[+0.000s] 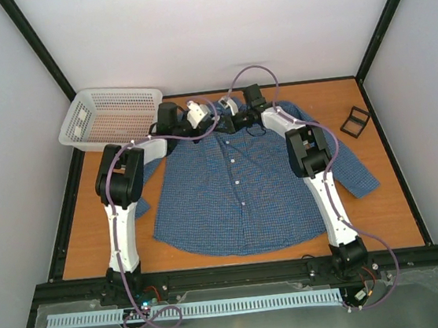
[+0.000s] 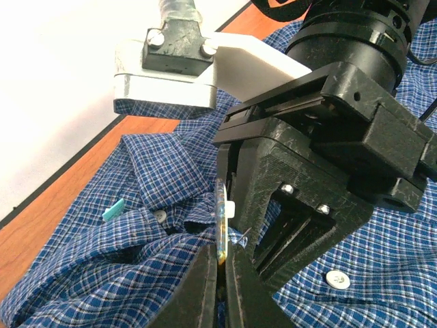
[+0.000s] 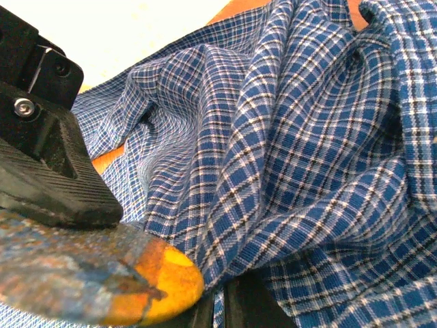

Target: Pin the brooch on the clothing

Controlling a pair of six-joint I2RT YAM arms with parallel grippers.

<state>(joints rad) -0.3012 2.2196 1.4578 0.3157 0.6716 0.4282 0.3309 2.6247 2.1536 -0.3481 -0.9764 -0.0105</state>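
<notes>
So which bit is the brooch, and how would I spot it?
Find the blue checked shirt spread on the table. At its collar, the left gripper pinches the brooch: a thin golden disc standing on edge, unlike the flat white buttons sewn nearby.

This is a robotics lab test cell, not a lived-in room. Plain white walls (image 1: 212,30) enclose an orange-brown wooden table (image 1: 391,215) framed by black posts (image 1: 33,42). Two white-and-black arms, left (image 1: 120,215) and right (image 1: 326,199), are bolted to a black rail (image 1: 239,275) along the table's near edge, trailing purple cables (image 1: 252,69). A slotted white cable duct (image 1: 219,306) runs below. A blue checked shirt (image 1: 239,201) lies spread mid-table and a white plastic basket (image 1: 115,89) sits at the far left corner.
</notes>
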